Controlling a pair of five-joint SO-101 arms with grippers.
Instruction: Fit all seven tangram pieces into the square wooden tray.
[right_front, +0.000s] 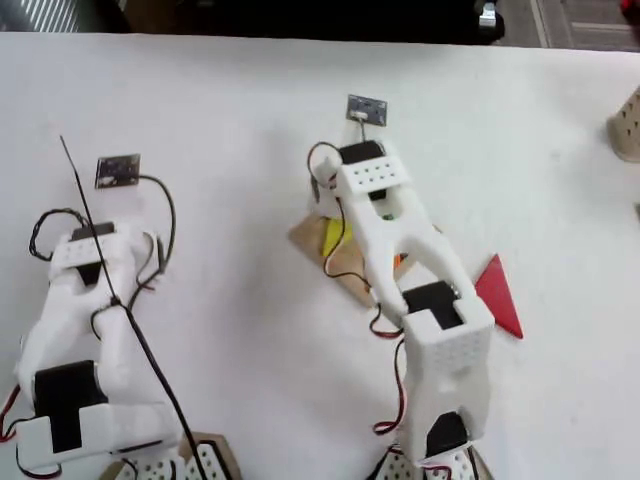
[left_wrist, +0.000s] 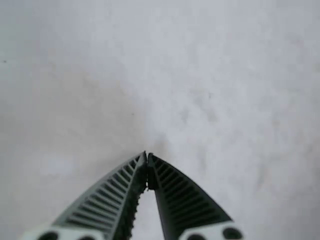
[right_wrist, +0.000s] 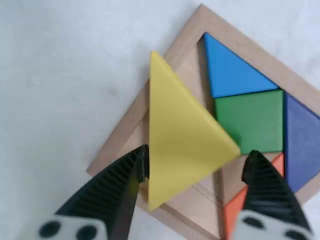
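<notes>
My right gripper (right_wrist: 197, 151) is open around the yellow triangular tangram piece (right_wrist: 180, 135) over the square wooden tray (right_wrist: 250, 50), overlapping its rim. Next, I judge, it needs turning and lowering inside. My left gripper (left_wrist: 147, 157), pinched together, sits well away from the tray.

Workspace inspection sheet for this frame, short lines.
Surface: white table, flat.
Job's things: tray holds blue triangle, green square, indigo piece and orange piece. Yellow triangle overlaps the rim, not seated. Red triangle lies loose on the table.
Clutter: holed wooden block at the table edge.
Hands: left hand shut over bare table; right hand around the yellow triangle, grip unclear.
Cables: black cable crosses the left arm; thin wires hang over the tray.
Surroundings: dark floor beyond the far edge.
</notes>
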